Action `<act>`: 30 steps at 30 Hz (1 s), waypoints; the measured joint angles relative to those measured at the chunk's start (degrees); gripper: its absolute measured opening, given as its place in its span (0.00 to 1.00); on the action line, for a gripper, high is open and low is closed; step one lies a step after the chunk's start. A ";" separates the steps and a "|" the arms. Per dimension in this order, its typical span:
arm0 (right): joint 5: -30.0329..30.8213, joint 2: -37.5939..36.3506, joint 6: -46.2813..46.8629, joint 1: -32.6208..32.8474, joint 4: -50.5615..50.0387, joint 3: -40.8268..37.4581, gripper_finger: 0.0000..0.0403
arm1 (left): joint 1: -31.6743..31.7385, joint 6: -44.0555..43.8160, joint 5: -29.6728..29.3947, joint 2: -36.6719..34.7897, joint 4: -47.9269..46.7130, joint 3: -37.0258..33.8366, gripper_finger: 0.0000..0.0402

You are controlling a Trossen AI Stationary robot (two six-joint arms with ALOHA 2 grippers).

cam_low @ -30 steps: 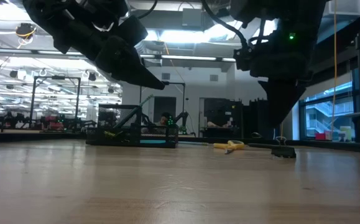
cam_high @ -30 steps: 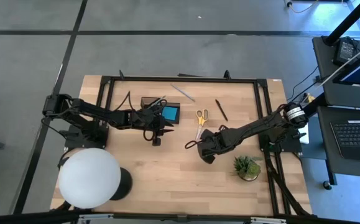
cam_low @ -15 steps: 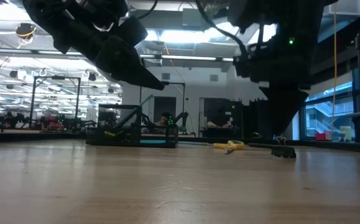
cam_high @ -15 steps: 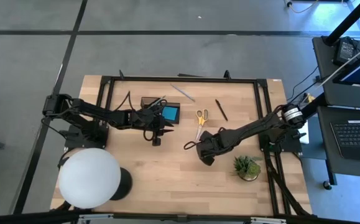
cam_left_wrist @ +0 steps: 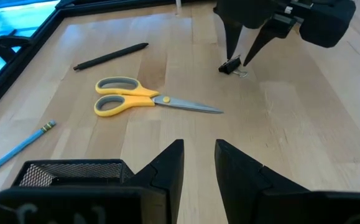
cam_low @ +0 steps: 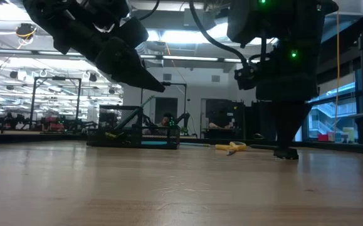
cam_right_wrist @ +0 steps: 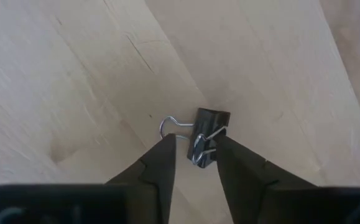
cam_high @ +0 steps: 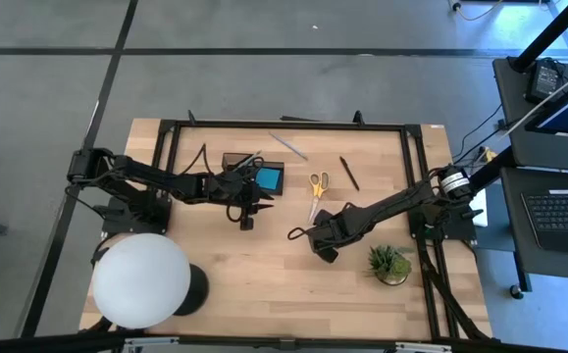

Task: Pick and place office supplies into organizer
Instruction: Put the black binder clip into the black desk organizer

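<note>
We see the right gripper (cam_right_wrist: 192, 163) down at the table (cam_high: 264, 265), its 2 fingers (cam_right_wrist: 152, 174) set narrow on either side of a black clip (cam_right_wrist: 206, 138). The clip sits between the tips, its wire loop poking out past one finger; we cannot tell if the pads are pressing it or just beside it. In the left wrist view the same gripper (cam_left_wrist: 237, 62) stands tip-down over the clip (cam_left_wrist: 230, 66), which rests on the wood.

The left gripper (cam_left_wrist: 198, 163) hangs above the table, jaws narrowly parted with nothing between them. Ahead of its tips lie the scissors (cam_left_wrist: 145, 101), flat with blades shut, and beyond them a dark pen (cam_left_wrist: 110, 56). A blue pencil (cam_left_wrist: 18, 147) lies off to one side, and a mesh corner of the organizer (cam_left_wrist: 68, 173) sits just beside the gripper body.

From above, the organizer (cam_high: 239, 162) holds a blue pad (cam_high: 268, 178) right by the left gripper (cam_high: 261, 203). The blue pencil (cam_high: 289, 146) lies beyond it. The scissors (cam_high: 317, 186) lie between the 2 grippers. A plant (cam_high: 390, 263) stands near the right arm, and a lamp (cam_high: 141, 279) near the left arm's base.
</note>
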 joint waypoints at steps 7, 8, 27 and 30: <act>0.07 0.00 -1.10 -0.02 -0.02 0.00 0.18 | 0.00 0.00 -0.01 0.00 0.00 0.00 0.21; 0.08 0.00 -1.31 -0.02 0.00 0.00 0.16 | 0.00 0.00 0.01 0.00 0.00 0.00 0.21; 3.26 -0.02 -3.27 -0.15 0.01 0.00 0.02 | 0.00 0.00 0.00 0.00 0.00 0.00 0.21; 3.45 -0.02 -5.35 -0.43 0.61 0.00 0.01 | -0.01 0.01 0.01 0.00 0.00 0.00 0.21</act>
